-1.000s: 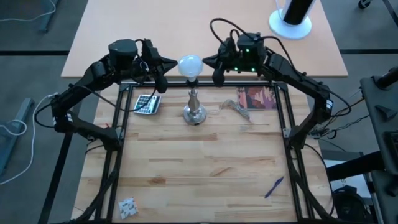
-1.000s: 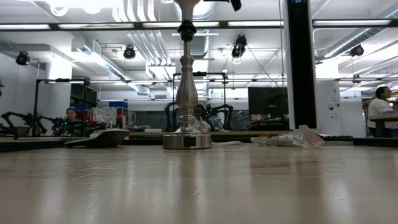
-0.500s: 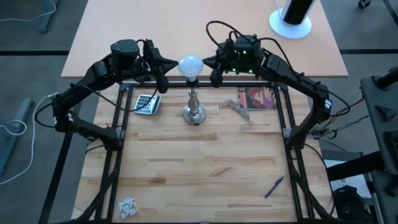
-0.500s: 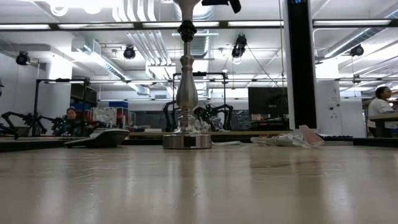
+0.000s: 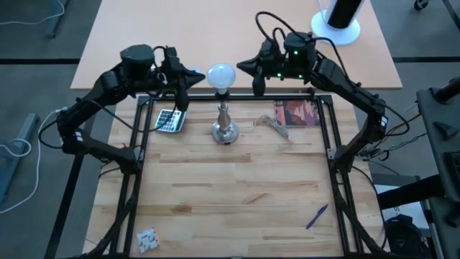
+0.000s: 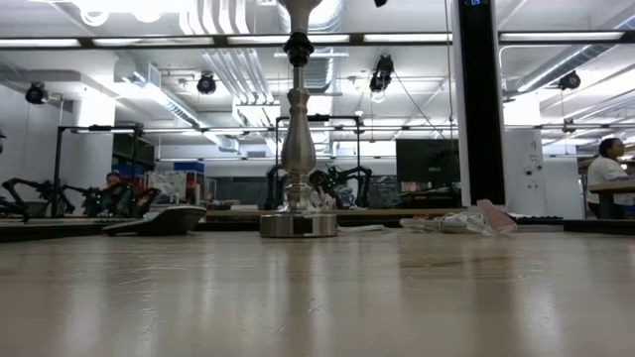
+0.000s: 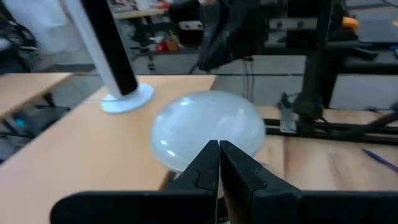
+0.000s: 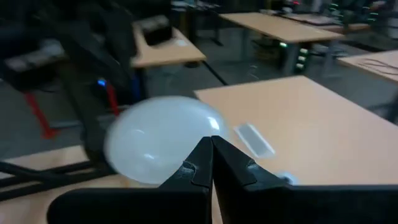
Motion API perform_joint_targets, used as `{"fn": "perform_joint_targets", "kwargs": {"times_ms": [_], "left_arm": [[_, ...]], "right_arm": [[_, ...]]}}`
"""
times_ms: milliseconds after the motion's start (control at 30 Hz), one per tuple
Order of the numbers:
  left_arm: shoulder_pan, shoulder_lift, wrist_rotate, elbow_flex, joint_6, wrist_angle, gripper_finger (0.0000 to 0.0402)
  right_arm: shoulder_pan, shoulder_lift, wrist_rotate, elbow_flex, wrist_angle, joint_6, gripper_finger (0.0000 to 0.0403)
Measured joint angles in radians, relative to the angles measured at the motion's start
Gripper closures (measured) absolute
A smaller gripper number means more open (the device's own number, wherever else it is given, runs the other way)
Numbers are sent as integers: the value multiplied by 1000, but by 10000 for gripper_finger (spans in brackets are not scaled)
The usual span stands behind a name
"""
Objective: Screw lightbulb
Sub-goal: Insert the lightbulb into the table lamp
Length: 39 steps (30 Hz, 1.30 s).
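Note:
The white frosted lightbulb (image 5: pixel 221 75) stands upright with its base in the black socket (image 6: pixel 298 47) on top of the silver stand (image 5: pixel 225 129), at the table's far middle. My left gripper (image 5: pixel 200 73) is shut and points level at the bulb from the table's left, a small gap short of it. My right gripper (image 5: pixel 241 67) is also shut and points at the bulb from the right, likewise a little apart. Each wrist view shows the lightbulb (image 7: pixel 208 127) (image 8: pixel 163 146) just beyond that arm's shut fingertips.
A calculator (image 5: pixel 169 119) lies left of the stand. A clear wrapper (image 5: pixel 273 124) and a reddish card (image 5: pixel 296 113) lie to its right. A blue pen (image 5: pixel 316 216) and a small packet (image 5: pixel 147 239) lie near the front. A white cylinder on a round base (image 5: pixel 336 21) stands far right.
My right gripper has risen a little. The bulb and the stand have stayed where they were.

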Motion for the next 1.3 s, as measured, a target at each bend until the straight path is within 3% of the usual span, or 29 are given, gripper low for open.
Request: {"fn": "perform_joint_targets", "kwargs": {"times_ms": [300,900,1300], "left_arm": [[1,27,-3,0,5,-20,397],[7,34,-142,-4,50,19,399],[7,18,-136,-7,37,20,400]], "right_arm": [[4,35,-43,-27,47,22,403],[17,39,-89,-32,48,34,403],[17,37,-43,-15,85,10,403]]}}
